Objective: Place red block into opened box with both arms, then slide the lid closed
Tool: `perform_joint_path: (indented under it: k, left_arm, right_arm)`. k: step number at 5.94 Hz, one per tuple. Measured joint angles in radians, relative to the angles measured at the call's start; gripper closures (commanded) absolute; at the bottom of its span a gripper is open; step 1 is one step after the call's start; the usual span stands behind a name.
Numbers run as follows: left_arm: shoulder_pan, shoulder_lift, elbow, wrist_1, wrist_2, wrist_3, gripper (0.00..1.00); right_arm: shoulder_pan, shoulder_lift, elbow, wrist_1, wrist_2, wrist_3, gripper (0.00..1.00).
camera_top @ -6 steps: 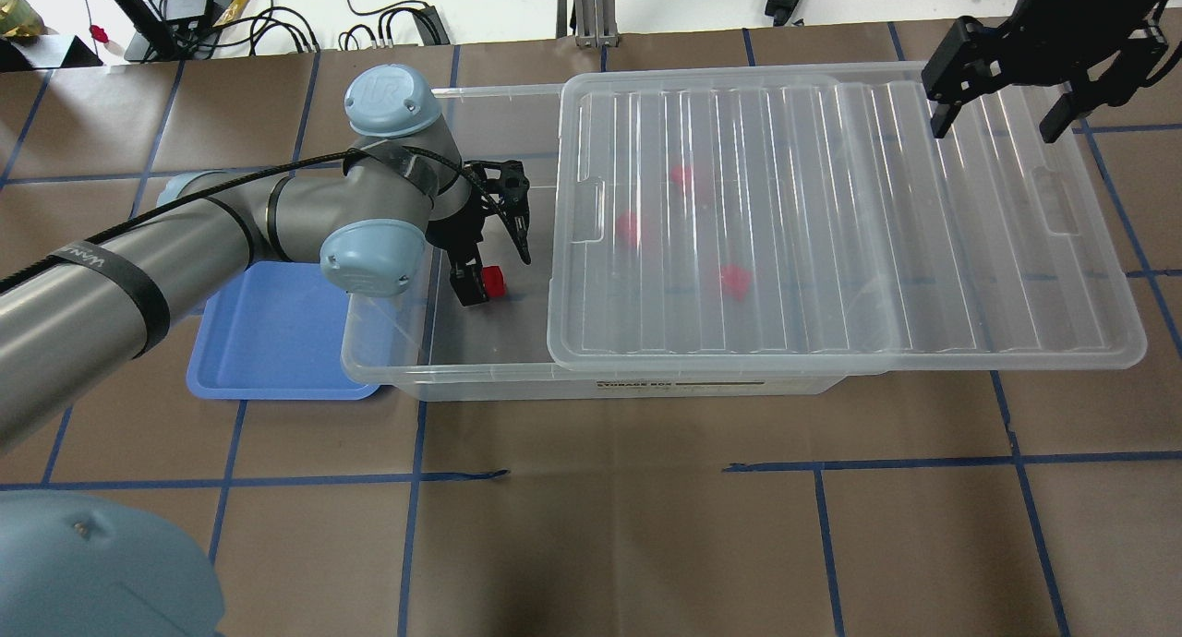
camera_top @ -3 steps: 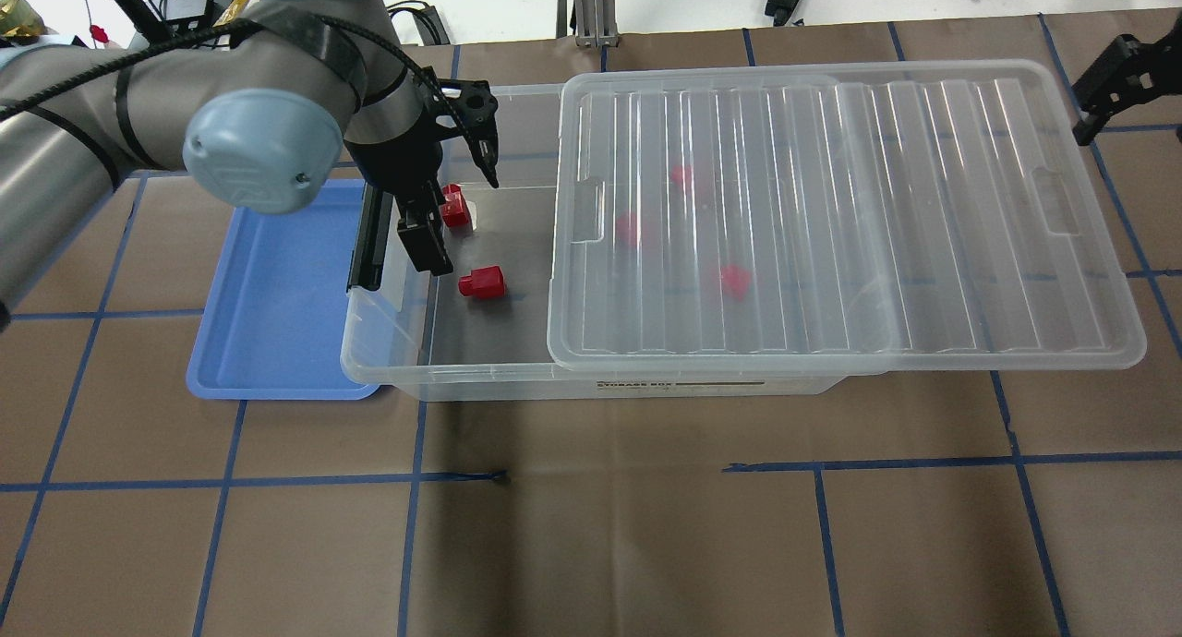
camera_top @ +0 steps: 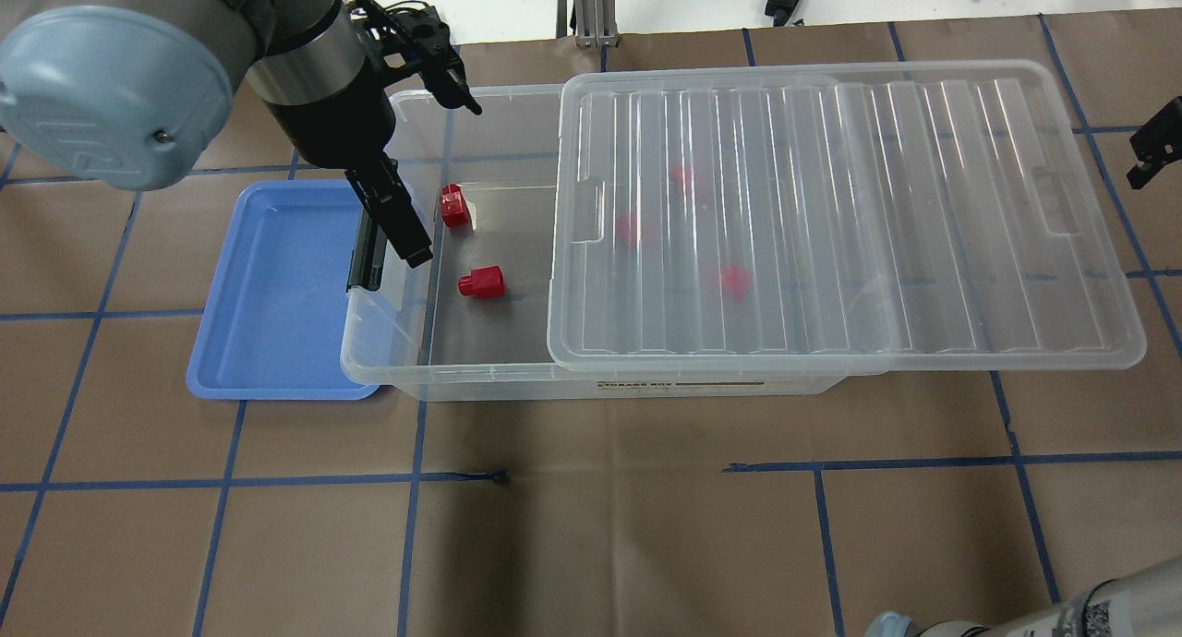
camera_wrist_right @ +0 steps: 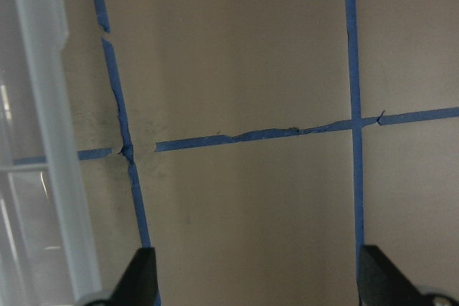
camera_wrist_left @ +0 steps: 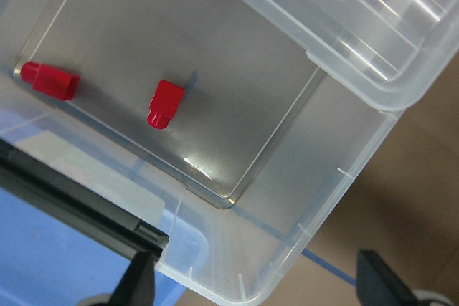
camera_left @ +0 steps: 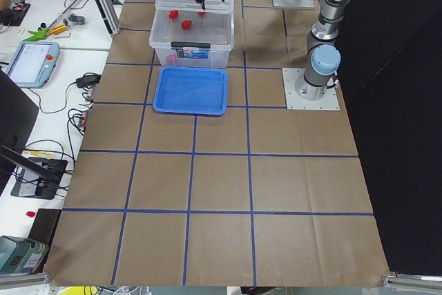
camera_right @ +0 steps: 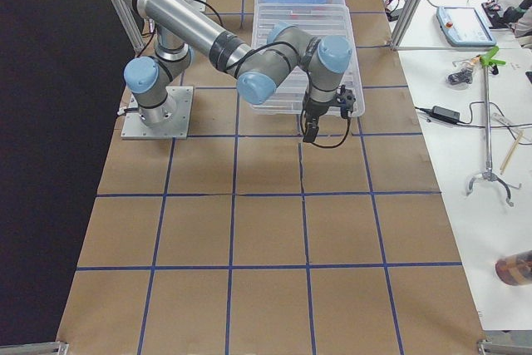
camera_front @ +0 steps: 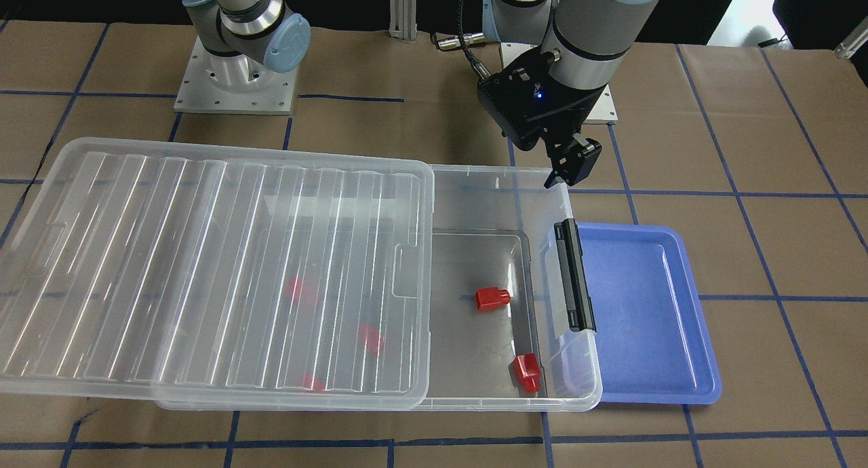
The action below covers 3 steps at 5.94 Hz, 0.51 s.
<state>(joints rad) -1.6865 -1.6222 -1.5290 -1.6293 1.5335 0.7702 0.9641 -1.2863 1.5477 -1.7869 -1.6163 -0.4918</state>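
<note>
The clear box (camera_top: 388, 369) lies along the table with its ribbed lid (camera_top: 831, 222) slid right, so the left end is uncovered. Two red blocks (camera_top: 481, 282) (camera_top: 453, 205) rest on the bare floor of that end, also seen as red blocks (camera_wrist_left: 165, 102) (camera_wrist_left: 50, 80) in the left wrist view. Three more red blocks (camera_top: 734, 282) show blurred under the lid. My left gripper (camera_top: 394, 211) hangs open and empty above the box's left end. My right gripper (camera_top: 1154, 143) is beyond the lid's right end; in the right wrist view its fingers (camera_wrist_right: 140, 274) stand apart over bare table.
An empty blue tray (camera_top: 277, 295) touches the box's left end, beside the black latch bar (camera_top: 365, 249). The lid overhangs the box's right end. Cables and tools lie past the table's far edge. Brown paper with blue tape lines covers the table.
The left gripper has risen and drawn back from the red block, which stays on the box floor. The right gripper has moved right and nearer, off the lid's far right corner.
</note>
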Motion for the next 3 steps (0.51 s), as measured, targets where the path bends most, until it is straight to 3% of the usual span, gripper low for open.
perform_joint_path:
  k: [3]
  left_arm:
    - [0.006, 0.044, -0.001, 0.042, 0.058, -0.653, 0.01]
  right_arm:
    - [-0.003, -0.043, 0.102, -0.079, 0.004, 0.024, 0.0]
